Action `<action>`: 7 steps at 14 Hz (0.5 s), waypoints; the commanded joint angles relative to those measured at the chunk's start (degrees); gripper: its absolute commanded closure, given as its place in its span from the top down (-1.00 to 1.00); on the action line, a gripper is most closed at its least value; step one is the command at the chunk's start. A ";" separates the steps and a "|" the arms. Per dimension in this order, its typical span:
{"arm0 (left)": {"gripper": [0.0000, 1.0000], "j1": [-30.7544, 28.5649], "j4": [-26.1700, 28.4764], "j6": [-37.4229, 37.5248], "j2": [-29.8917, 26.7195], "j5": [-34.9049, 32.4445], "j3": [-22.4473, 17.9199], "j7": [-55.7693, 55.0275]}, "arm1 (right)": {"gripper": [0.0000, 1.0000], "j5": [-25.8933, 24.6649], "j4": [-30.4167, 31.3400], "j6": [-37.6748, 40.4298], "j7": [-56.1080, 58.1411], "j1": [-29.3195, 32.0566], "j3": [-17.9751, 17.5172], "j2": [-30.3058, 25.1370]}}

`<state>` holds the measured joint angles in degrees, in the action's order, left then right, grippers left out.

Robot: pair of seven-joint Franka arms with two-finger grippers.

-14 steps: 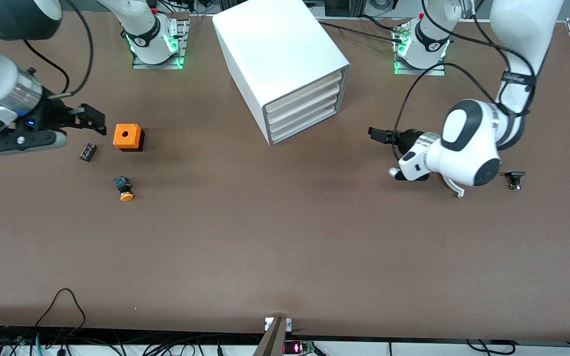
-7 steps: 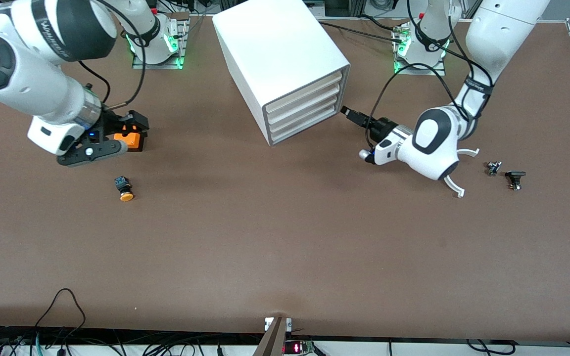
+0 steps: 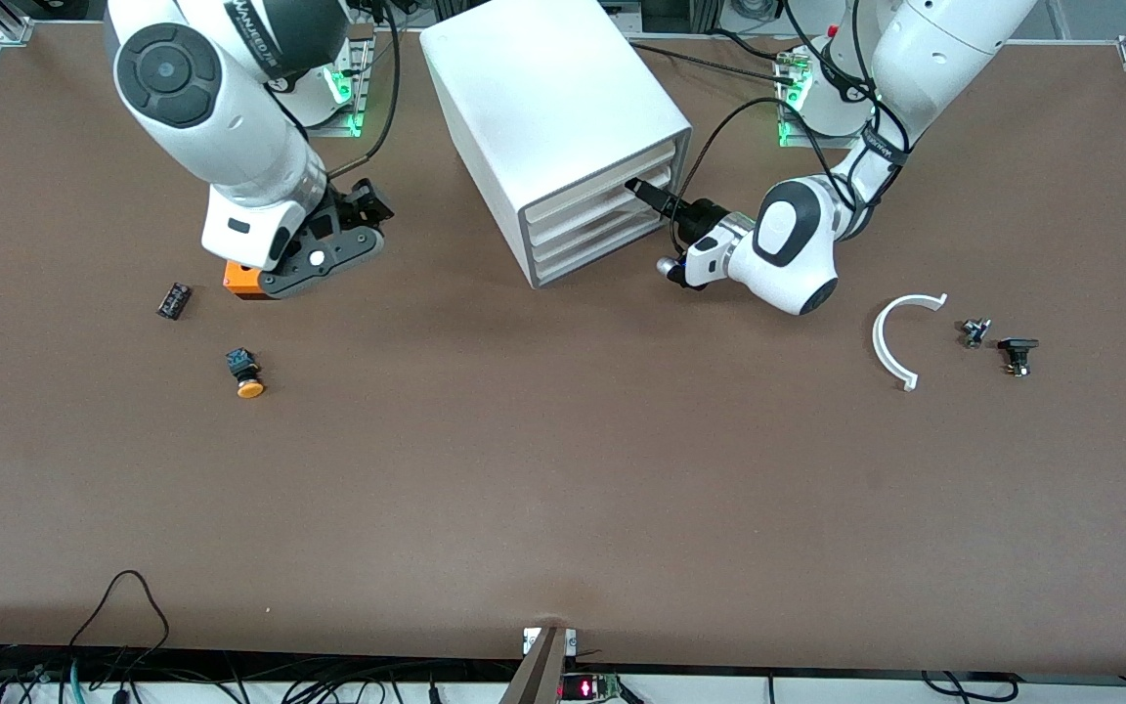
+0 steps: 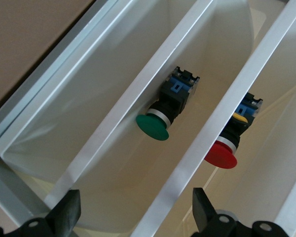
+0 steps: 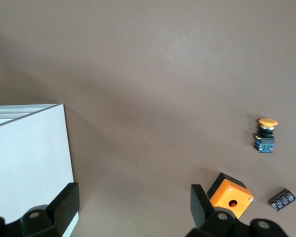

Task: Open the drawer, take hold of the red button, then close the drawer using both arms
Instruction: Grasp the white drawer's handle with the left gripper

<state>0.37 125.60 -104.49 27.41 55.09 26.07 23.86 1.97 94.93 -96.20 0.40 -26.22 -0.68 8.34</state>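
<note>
Worktop [image 3: 563, 489]: brown, matte, carrying all items listed below.

Cabinet [image 3: 543, 108]: white box with four stacked drawers, standing between the two arm bases, its front turned toward the left arm's end of the worktop.

Drawer [image 3: 602, 191]: shallow, white, translucent-walled; all four fronts sit flush in the front view.

Right arm [image 3: 221, 108]: white, reaching from its base over the orange cube. Right tool [image 3: 368, 207]: fingers spread wide, holding nothing, hanging above the worktop beside the cabinet's blank side (the right wrist view shows both finger pads [image 5: 64, 202] apart with bare worktop between them).

Left arm [image 3: 798, 240]: white, bent low in front of the cabinet. Left tool [image 3: 649, 196]: fingers spread wide, empty, its tips right at the drawer fronts; whether they touch cannot be told.

White curved piece [image 3: 900, 337]: a half ring lying flat toward the left arm's end.

Orange cube [image 3: 242, 279]: has a hole on top, partly hidden under the right tool.

Red button [image 4: 227, 143]: red mushroom cap, black-and-blue body, lying inside a drawer, seen through the open gap above the drawer's front edge in the left wrist view.

Green button [image 4: 165, 111]: in the adjoining drawer.

Orange-yellow button [image 3: 246, 374]: on its side, nearer the front camera than the cube.

Small black block [image 3: 173, 300]: beside the cube.

Two small dark parts [image 3: 998, 342]: just beside the curved piece.
</note>
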 commanded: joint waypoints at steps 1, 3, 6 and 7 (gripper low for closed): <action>0.78 -0.63 2.02 -1.85 -1.30 1.60 0.83 2.85 | 1.00 0.49 -1.50 0.05 -0.05 -2.42 0.50 1.32; -0.35 -0.54 2.46 -3.00 -1.22 1.60 0.83 7.76 | 1.00 0.58 -2.99 0.05 -0.05 -3.91 0.50 2.11; -1.00 -0.63 2.63 -3.09 -1.13 1.25 0.65 9.98 | 1.00 0.40 -4.83 0.14 -0.05 -7.69 0.50 2.90; -1.00 -0.80 2.63 -4.22 -1.30 0.64 0.65 10.16 | 1.00 0.23 -5.71 0.22 -0.05 -8.75 0.50 3.17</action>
<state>-0.18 126.33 -105.76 26.92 56.25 26.53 31.78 1.99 92.29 -96.50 0.41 -32.62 -0.72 10.03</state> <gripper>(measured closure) 0.524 0.000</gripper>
